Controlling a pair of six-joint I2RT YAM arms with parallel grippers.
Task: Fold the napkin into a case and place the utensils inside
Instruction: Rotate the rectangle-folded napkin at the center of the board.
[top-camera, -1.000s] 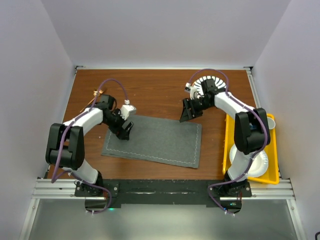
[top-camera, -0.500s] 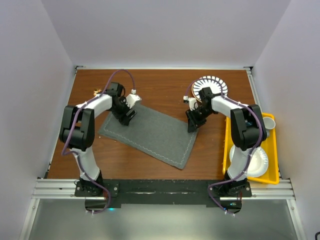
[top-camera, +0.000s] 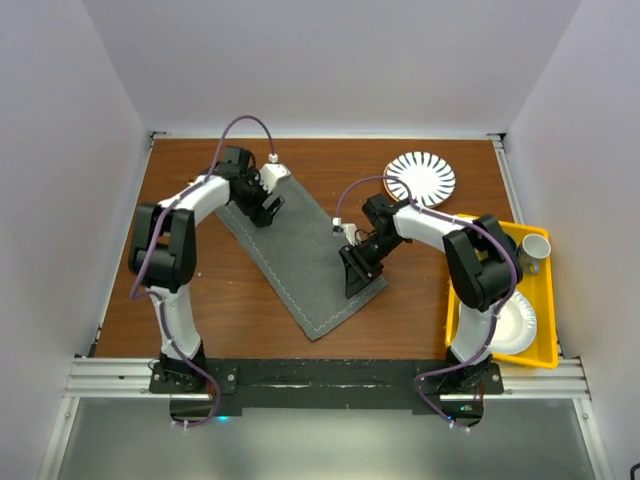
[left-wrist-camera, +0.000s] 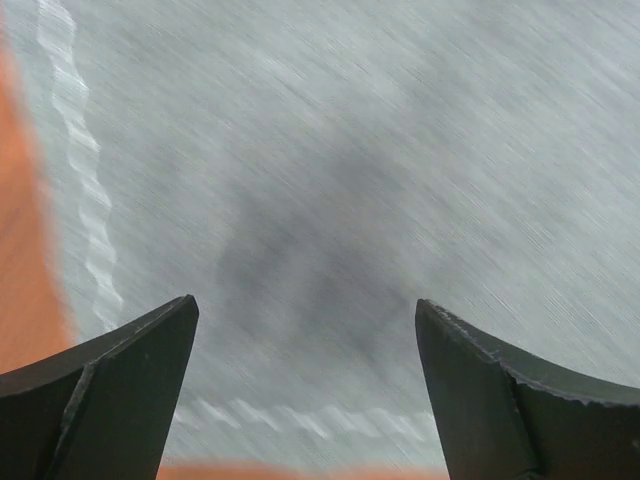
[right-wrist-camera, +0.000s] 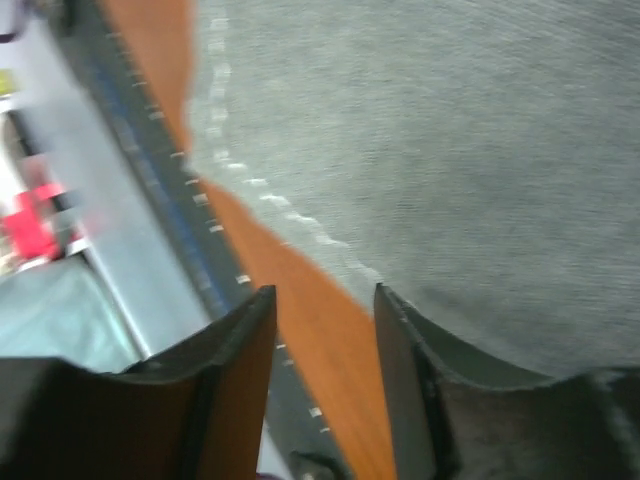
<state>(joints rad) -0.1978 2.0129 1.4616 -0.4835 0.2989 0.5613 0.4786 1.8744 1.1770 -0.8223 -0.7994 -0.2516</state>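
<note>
Left wrist view: left gripper (left-wrist-camera: 305, 303) gapes wide over the napkin (left-wrist-camera: 350, 150), empty (right gripper (right-wrist-camera: 324, 292) half-parted at its hem).

Dark grey napkin (top-camera: 300, 258), flat, folded in half, lying diagonally

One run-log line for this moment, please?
napkin: folded in half, lying diagonal | left tool: open above napkin corner | right tool: open at napkin edge

Napkin (top-camera: 300, 255) dark grey, paler stitched hem; plate (top-camera: 420, 178) white, black radial stripes; tray (top-camera: 500, 360) yellow; table (top-camera: 330, 170) reddish-brown
</note>
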